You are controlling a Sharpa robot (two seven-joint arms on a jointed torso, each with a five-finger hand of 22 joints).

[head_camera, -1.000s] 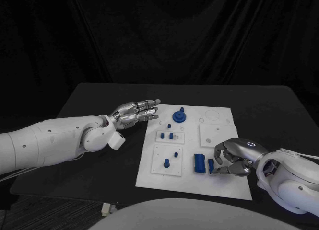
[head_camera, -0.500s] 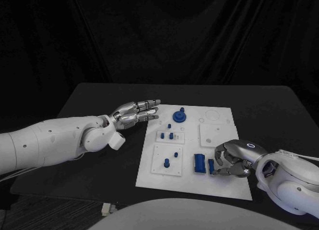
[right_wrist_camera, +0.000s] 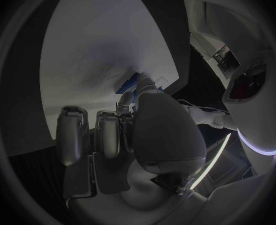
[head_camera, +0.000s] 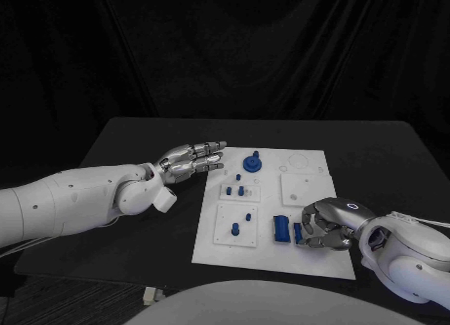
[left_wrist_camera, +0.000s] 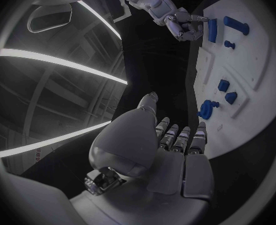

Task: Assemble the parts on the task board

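Note:
The white task board (head_camera: 273, 261) lies in the middle of the black table. My right hand (head_camera: 327, 223) is curled over its near right part, thumb tip at a narrow blue part (head_camera: 297, 233) that lies beside a wider blue block (head_camera: 281, 229). The left wrist view shows that hand (left_wrist_camera: 175, 22) with a finger reaching the narrow part (left_wrist_camera: 212, 30). The right wrist view shows the blue part (right_wrist_camera: 131, 84) just past my fingertips. My left hand (head_camera: 191, 161) hovers open at the board's far left edge, holding nothing. A blue round knob (head_camera: 252, 163) stands at the far end of the board.
Small blue pegs (head_camera: 238, 191) stand in the raised white plates on the board's left half, with another pair (head_camera: 240, 225) nearer me. One bare white plate occupies the far right. Black table (head_camera: 137, 223) surrounds the board.
My right hand and forearm have stayed over the narrow blue part. The left hand and the parts have stayed put.

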